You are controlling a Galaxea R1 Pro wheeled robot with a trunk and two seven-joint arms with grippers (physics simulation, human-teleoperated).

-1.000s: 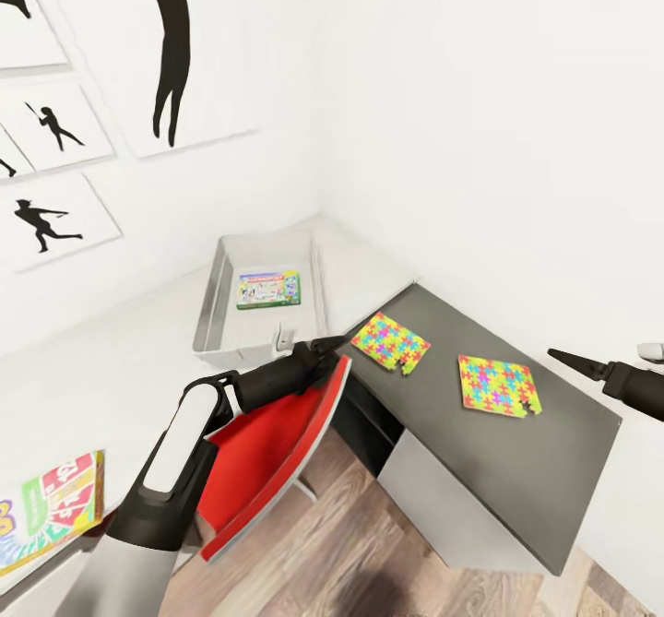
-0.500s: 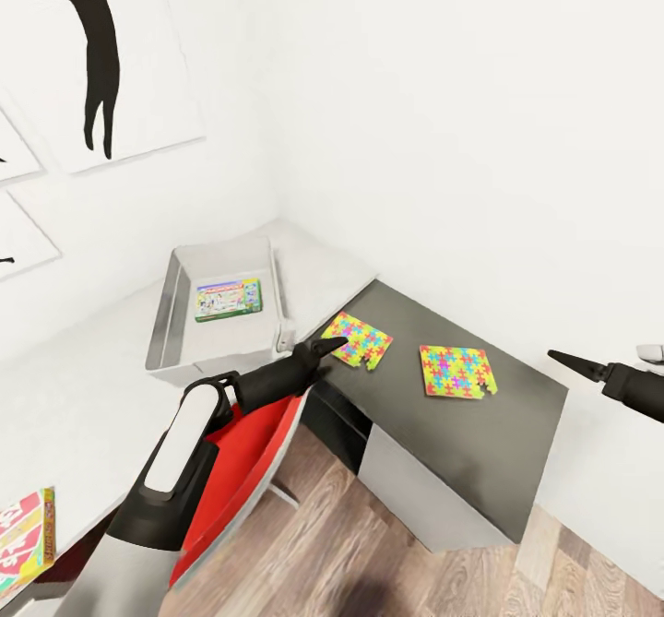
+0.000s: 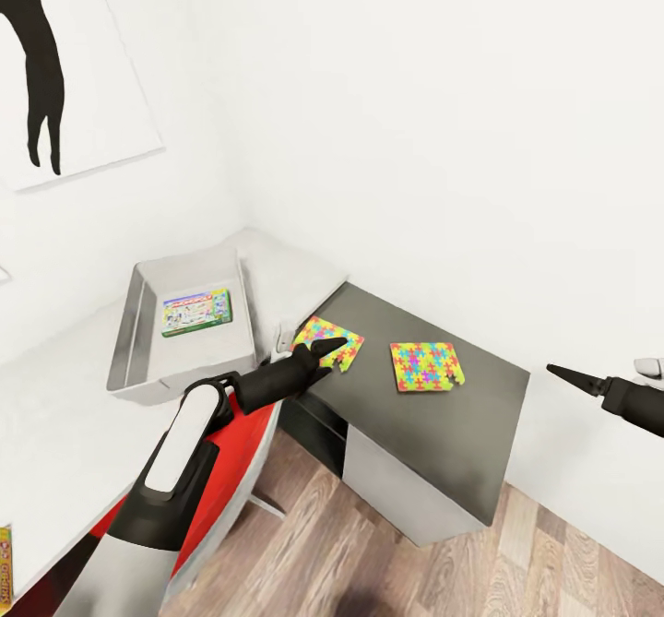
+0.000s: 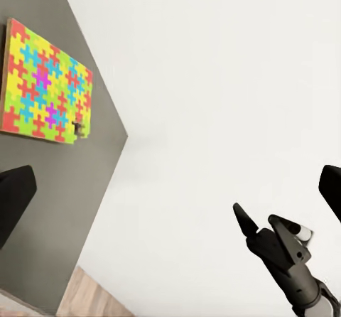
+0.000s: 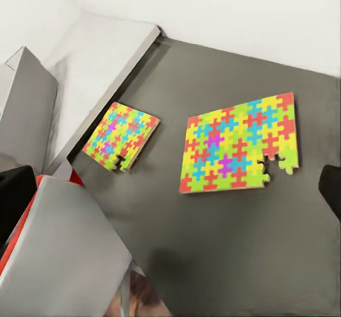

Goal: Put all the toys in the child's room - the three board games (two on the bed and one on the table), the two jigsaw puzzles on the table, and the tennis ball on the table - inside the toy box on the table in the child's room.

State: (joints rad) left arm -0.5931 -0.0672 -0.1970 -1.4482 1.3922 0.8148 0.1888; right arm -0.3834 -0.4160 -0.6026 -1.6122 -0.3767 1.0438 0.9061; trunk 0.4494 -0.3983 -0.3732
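Observation:
The grey toy box (image 3: 129,340) stands on the white table with one board game (image 3: 195,311) lying flat inside it. Two colourful jigsaw puzzles lie on the dark grey table (image 3: 443,433): one (image 3: 329,338) near its left end, the other (image 3: 426,365) to its right. My left gripper (image 3: 327,351) hovers open just in front of the left puzzle, holding nothing. My right gripper (image 3: 570,377) is open and empty, off the dark table's right end. The right wrist view looks down on both puzzles (image 5: 121,133) (image 5: 238,143).
A red chair (image 3: 226,469) sits under my left arm, tucked against the white table (image 3: 55,423). A sliver of another board game (image 3: 5,566) lies at that table's lower left. White walls close in behind both tables. Wooden floor (image 3: 369,562) lies in front.
The whole head view has slid left, so the camera has turned right. The board game at the lower left has nearly left the picture. Both arms keep their place in view.

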